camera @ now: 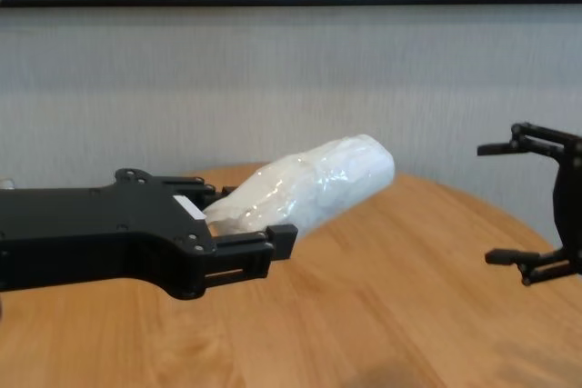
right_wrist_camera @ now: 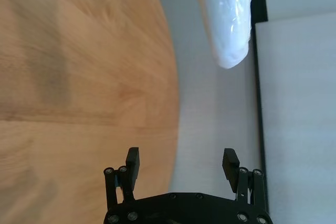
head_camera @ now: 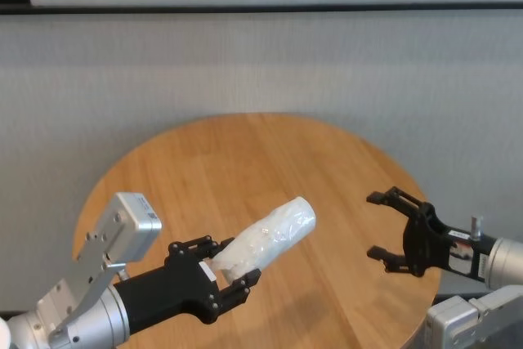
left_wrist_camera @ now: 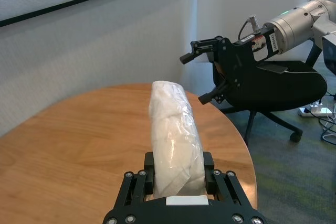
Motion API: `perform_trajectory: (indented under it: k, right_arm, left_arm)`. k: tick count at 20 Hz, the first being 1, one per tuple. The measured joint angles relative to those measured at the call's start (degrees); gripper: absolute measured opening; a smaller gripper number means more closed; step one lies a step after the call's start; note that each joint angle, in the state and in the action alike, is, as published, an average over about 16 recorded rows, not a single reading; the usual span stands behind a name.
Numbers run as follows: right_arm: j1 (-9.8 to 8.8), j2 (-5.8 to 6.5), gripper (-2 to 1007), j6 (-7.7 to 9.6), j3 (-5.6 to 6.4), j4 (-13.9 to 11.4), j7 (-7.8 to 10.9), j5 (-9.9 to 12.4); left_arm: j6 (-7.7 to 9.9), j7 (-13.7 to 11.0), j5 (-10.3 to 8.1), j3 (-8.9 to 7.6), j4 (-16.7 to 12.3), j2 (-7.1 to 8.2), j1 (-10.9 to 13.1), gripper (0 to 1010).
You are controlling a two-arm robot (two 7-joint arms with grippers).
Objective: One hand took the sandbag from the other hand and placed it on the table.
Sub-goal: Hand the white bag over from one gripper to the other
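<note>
We see the left gripper [head_camera: 231,271] high over the table [head_camera: 245,161], at about seven o'clock of the round top in the head view. Its fingers [camera: 282,234] are clamped on the near end of the sandbag [head_camera: 265,239] – the white crinkly pouch juts out past the fingertips, tilted upward, its free end pointing toward one o'clock and clear of the wood. From the left wrist camera the sandbag [left_wrist_camera: 173,140] stands straight out between the two finger linkages, with a small white sticker [left_wrist_camera: 187,200] just under its base.

The right gripper [head_camera: 377,225] hovers at the table's four o'clock rim, well apart from the pouch, its jaws spread wide with nothing between them. It faces nine o'clock, toward the bag. In the chest view the right gripper [camera: 500,202] shows at the frame's three o'clock side – above the planks, not touching them. The right wrist camera catches the sandbag [right_wrist_camera: 226,19] far off beyond its own open fingertips [right_wrist_camera: 133,157].

A black office chair [left_wrist_camera: 273,85] stands on the floor past the table.
</note>
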Motion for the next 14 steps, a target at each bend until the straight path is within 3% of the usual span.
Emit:
perform_trajectory:
  k: [7, 14]
  right_arm:
    - [0.85, -1.07, 1001, -3.42, -0.12, 0.73, -5.19, -7.21]
    - [0.65, -2.30, 1001, -4.62, 0.25, 0.95, -10.31, -13.11]
  left_arm:
    - [0.00, 0.00, 0.00, 0.00, 0.00, 0.00, 0.00, 558]
    - [0.00, 0.00, 0.00, -0.01, 0.00, 0.00, 0.00, 558]
